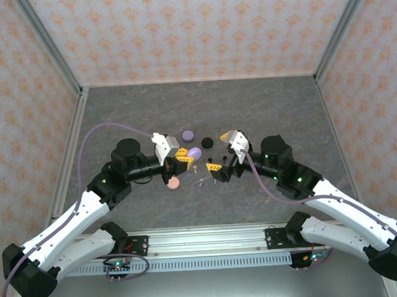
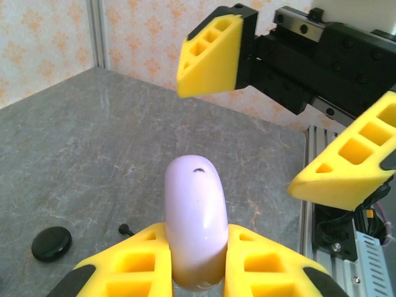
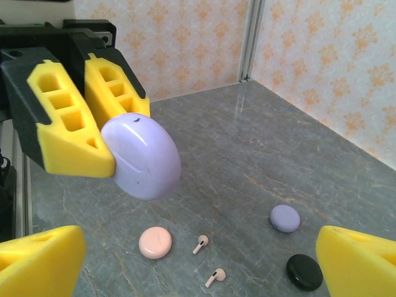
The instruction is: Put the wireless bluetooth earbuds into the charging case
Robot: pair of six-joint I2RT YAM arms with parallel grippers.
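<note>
**Q:** What sits nearest the lens in the left wrist view?
**A:** The left gripper (image 2: 197, 263). Its yellow fingers are clamped on the lower end of a lilac charging case (image 2: 195, 210), which stands upright between them, clear of the table.

**Q:** And just beyond?
**A:** The right gripper (image 2: 281, 114) faces it, with its jaws spread wide and nothing between them.

**Q:** What lies on the grey table (image 3: 247, 161) underneath?
**A:** In the right wrist view, nearest first:
- two pinkish-white earbuds (image 3: 216, 276), loose and close together but not touching
- a black round case (image 3: 304, 272) off to their right
- a pink round case (image 3: 154, 242) just left of the buds
- a small lilac round case (image 3: 285, 218), farther back

**Q:** Any other buds?
**A:** A black earbud (image 2: 127, 230) lies on the table near the black round case, apart from it.
</note>
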